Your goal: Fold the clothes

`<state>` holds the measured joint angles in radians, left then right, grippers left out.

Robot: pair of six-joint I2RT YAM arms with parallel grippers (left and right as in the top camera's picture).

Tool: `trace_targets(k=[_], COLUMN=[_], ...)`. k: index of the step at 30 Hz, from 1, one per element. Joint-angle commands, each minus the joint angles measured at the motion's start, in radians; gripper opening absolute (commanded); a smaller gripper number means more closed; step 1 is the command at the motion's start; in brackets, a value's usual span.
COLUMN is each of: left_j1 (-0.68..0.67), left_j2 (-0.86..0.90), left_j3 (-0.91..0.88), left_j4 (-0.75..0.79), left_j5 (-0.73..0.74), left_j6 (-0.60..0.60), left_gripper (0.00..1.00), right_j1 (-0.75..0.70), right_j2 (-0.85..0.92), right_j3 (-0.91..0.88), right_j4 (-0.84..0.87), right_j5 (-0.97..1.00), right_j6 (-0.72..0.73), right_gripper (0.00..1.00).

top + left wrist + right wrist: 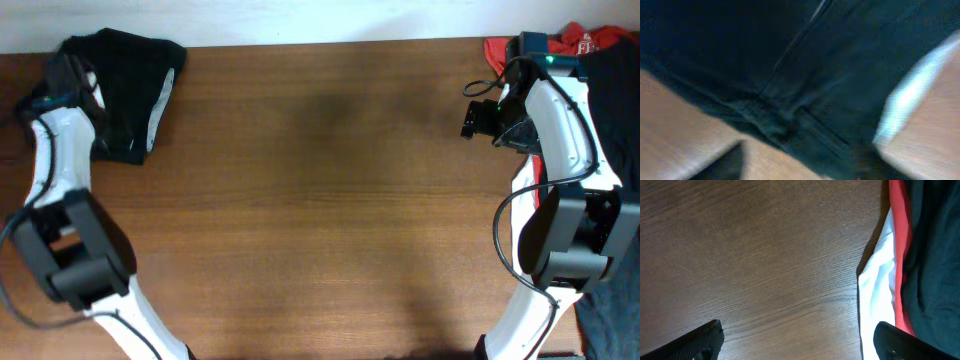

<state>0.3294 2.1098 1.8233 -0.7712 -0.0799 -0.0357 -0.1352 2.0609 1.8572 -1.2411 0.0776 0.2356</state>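
Observation:
A black garment with a pale grey-white inside (130, 85) lies folded at the table's far left corner. My left gripper (66, 76) is above it, near its front edge. In the blurred left wrist view the black fabric (790, 65) fills the frame with a pale strip (912, 92) at the right, and the left gripper (795, 170) looks open with nothing between the fingers. My right gripper (478, 118) is open and empty over bare wood (800, 345). Beside it lie a white garment (875, 295), a red garment (899, 240) and a dark one (935, 255).
A pile of clothes sits along the right edge: the red one with white print (588, 42) at the far corner, black fabric (614, 110) below it, and dark cloth (610, 310) hanging near the front right. The brown wooden table (320, 200) spans the view.

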Motion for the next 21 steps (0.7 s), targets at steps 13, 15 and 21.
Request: trace_targets(k=[13,15,21], left_j1=[-0.013,-0.013,-0.013], left_j2=[-0.998,-1.181,-1.511], left_j3=[-0.213,-0.388,-0.562], left_j4=[-0.650,-0.634,-0.914], left_j5=[0.354,0.354,0.353], left_j6=[-0.143,-0.166,-0.177], left_gripper=[0.99,0.99,0.99], right_j1=[-0.003,-0.003,-0.003], right_j2=[-0.006,-0.006,-0.006], right_j3=[0.013,0.013,0.013], right_j4=[0.000,0.000,0.000], right_j5=[0.002,0.002,0.002], right_j6=[0.009,0.009,0.009], right_gripper=[0.99,0.99,0.99])
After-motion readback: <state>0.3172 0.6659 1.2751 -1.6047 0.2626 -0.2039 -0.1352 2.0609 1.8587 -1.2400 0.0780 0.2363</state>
